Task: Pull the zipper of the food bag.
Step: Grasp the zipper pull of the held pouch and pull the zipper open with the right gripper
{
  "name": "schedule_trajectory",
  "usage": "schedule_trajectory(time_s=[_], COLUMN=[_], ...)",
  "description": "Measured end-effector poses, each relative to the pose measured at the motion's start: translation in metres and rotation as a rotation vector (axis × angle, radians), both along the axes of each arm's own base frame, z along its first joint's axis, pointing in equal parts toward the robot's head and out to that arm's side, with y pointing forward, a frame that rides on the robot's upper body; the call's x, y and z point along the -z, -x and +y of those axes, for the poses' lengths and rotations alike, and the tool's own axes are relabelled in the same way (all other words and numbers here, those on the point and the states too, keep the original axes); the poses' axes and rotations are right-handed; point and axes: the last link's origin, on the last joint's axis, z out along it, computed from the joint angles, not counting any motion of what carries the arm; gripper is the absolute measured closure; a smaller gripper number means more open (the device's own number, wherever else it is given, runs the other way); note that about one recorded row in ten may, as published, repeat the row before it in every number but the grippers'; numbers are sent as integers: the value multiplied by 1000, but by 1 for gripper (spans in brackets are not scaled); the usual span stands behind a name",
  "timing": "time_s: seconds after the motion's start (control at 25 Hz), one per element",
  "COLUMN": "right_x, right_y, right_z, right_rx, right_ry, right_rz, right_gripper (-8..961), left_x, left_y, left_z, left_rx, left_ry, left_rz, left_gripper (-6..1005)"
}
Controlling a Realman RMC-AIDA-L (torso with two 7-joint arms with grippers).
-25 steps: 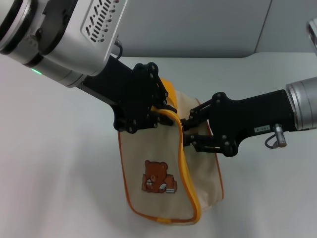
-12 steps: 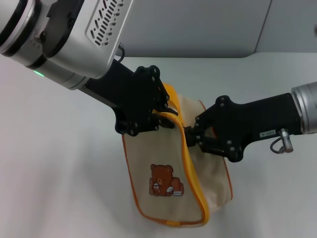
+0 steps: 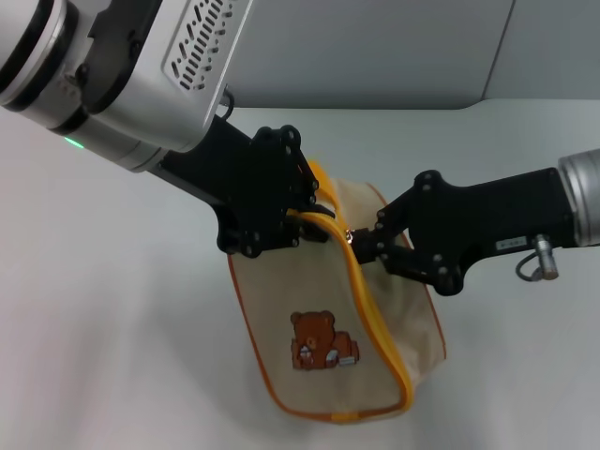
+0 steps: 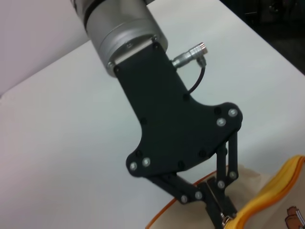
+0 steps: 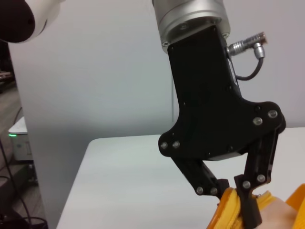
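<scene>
The cream food bag [image 3: 314, 300] with a brown bear print hangs above the table, its lower end swung to the right. My left gripper [image 3: 309, 217] is shut on the bag's top edge beside the orange-yellow zipper [image 3: 377, 323]; it also shows in the right wrist view [image 5: 239, 206], clamped on the yellow band [image 5: 228, 212]. My right gripper [image 3: 361, 242] is shut on the small silver pull tab [image 3: 351, 235] at the top of the zipper. The left wrist view shows the right gripper [image 4: 224, 217] pinched at the end of the zipper [image 4: 274, 188].
The white table [image 3: 112, 356] lies under and around the bag. A grey wall [image 3: 375, 47] stands behind the table's far edge. The left arm's large white housing [image 3: 141, 56] fills the upper left of the head view.
The bag's lower end has swung right, the bear print with it. My right gripper has shifted slightly right and up with the pull tab. The left gripper holds its place.
</scene>
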Motion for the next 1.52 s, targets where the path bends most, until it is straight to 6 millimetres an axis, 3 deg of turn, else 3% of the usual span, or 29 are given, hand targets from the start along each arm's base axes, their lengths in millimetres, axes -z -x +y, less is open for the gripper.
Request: schedule_trajectory(time_s=[0.44, 1.08, 1.52], right_x=[-20, -19, -6], right_y=[13, 2, -12], right_z=[-8, -2, 4], right_rx=[18, 134, 232], right_ry=[-11, -45, -59], right_rz=[-22, -35, -59], right_gripper=[952, 952, 952], left_x=[-7, -14, -22], left_y=[-10, -6, -9], left_z=[4, 16, 20], left_rx=[14, -30, -50], left_ry=[-83, -198, -264], left_rz=[-10, -6, -30], left_gripper=[919, 934, 944])
